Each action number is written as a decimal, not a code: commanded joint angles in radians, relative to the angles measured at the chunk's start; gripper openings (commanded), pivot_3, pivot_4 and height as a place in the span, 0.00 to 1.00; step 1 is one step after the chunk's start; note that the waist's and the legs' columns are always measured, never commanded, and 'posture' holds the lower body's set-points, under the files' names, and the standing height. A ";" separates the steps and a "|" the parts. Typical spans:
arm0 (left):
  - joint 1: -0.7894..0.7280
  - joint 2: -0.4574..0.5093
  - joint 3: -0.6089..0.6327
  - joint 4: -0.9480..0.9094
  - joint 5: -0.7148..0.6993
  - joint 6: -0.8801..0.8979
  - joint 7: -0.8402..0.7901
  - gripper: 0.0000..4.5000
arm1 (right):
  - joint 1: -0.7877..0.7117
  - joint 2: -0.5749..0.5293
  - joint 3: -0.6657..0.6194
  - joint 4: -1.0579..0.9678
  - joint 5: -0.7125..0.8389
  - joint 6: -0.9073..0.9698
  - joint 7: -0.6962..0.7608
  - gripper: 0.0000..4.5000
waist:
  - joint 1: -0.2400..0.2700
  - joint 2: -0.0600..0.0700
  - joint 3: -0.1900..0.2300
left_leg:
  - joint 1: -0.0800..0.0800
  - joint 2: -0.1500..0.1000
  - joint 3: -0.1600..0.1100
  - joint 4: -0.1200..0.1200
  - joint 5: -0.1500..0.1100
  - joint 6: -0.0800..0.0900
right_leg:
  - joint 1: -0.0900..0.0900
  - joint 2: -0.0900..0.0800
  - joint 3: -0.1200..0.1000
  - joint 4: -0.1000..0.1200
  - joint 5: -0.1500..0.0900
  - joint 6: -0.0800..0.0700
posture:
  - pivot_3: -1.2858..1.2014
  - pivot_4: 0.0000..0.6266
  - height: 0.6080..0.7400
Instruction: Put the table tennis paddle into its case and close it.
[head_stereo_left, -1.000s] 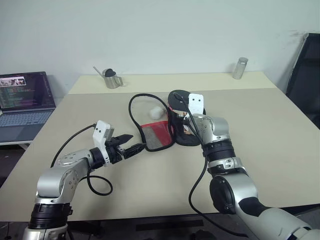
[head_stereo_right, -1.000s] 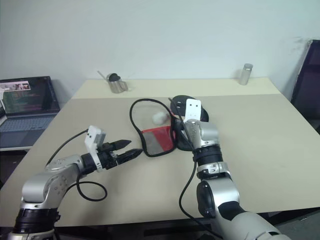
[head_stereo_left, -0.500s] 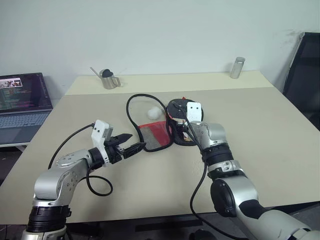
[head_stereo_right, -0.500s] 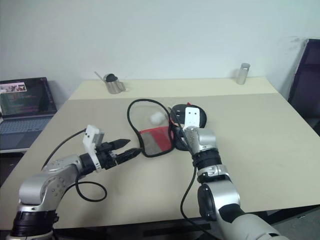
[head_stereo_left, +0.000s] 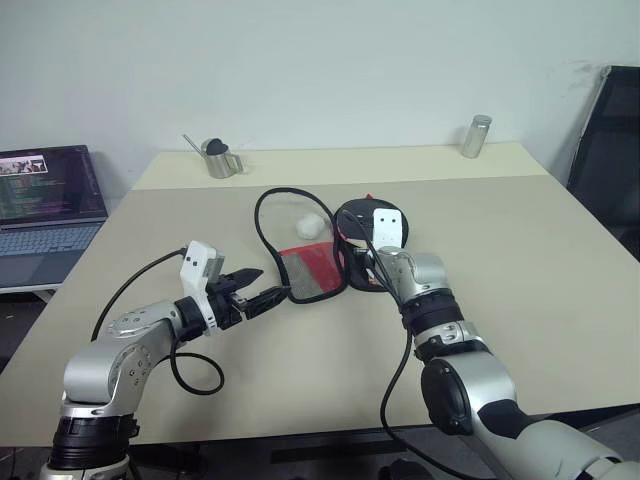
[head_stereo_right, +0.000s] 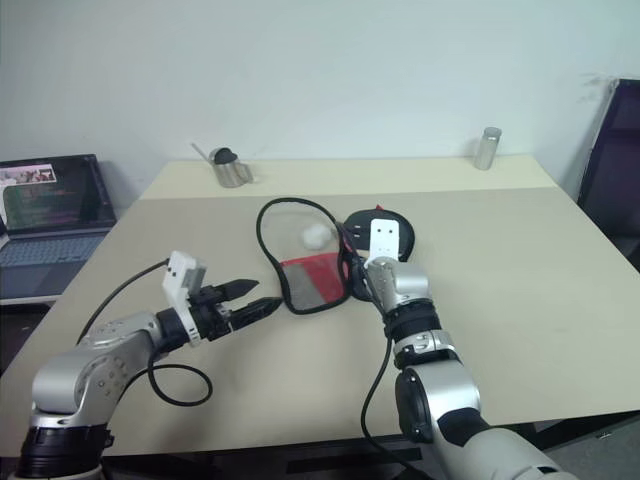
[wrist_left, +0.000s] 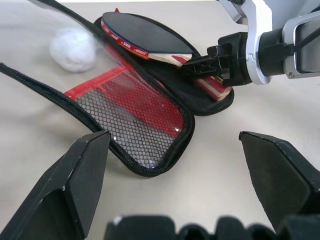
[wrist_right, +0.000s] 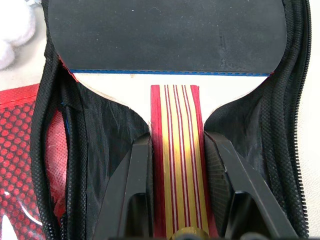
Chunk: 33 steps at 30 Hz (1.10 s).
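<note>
Sunk lower since a second ago, with the right gripper (wrist_right: 176, 200) part-closed, two black fingers (wrist_right: 131, 190) pinching the red-striped light wooden handle of the round black-rubber table tennis paddle (wrist_right: 165, 35). Paddle now lying inside the right half of the unzipped black fabric paddle-shaped case (head_stereo_left: 352, 262), blade pointing away, handle toward the near end; possibly resting on the lining already, though hard to judge from the head views. Red mesh lid panel (wrist_left: 132, 112) folded out flat to the left, zip edge looping round it.

Left gripper (head_stereo_left: 258, 296) spread wide, holding nothing, unmoved just left of the lid's near edge.

Step in hand: seating the paddle in the case, seemingly near its end. Next move calls for letting go of the handle and backing the right fingers out without dragging the paddle along, then catching the lid with the left and folding it over to the right before zipping.

Small white fluffy ball (head_stereo_left: 311, 225) seen through the lid's clear part, touching or nearly touching the zip loop. All of it on a beige tabletop (head_stereo_left: 520, 260); small metal pitcher (head_stereo_left: 220, 158) far left, metal cylinder (head_stereo_left: 475, 136) far right. Open laptop (head_stereo_left: 45, 200) on a side surface to the left, dark chair (head_stereo_left: 608, 130) at the right, plain pale wall behind.
</note>
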 joint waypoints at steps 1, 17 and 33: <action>-0.001 0.015 0.021 -0.045 -0.013 -0.007 0.004 1.00 | 0.002 -0.001 -0.003 -0.010 0.008 -0.001 0.005 0.44 | 0.000 0.000 0.000 | 0.000 0.000 0.000 0.000 0.000 0.000 | 0.000 0.000 0.000 0.000 0.000 0.000 | 0.52 0.24 1.00; -0.062 0.031 0.030 0.052 0.025 -0.041 0.014 1.00 | 0.010 -0.088 0.001 -0.248 0.063 0.142 0.137 0.99 | 0.001 0.000 0.000 | 0.000 0.000 0.000 0.001 0.000 0.000 | 0.000 0.000 0.000 0.000 0.000 0.000 | 0.52 0.24 1.00; -0.440 -0.079 -0.167 0.705 0.350 -0.188 0.132 0.64 | 0.260 -0.604 0.211 -0.783 0.339 0.143 1.017 1.00 | 0.014 -0.001 -0.001 | 0.001 -0.001 0.000 0.001 0.000 0.001 | 0.002 0.001 -0.002 -0.001 0.000 0.000 | 0.52 0.24 1.00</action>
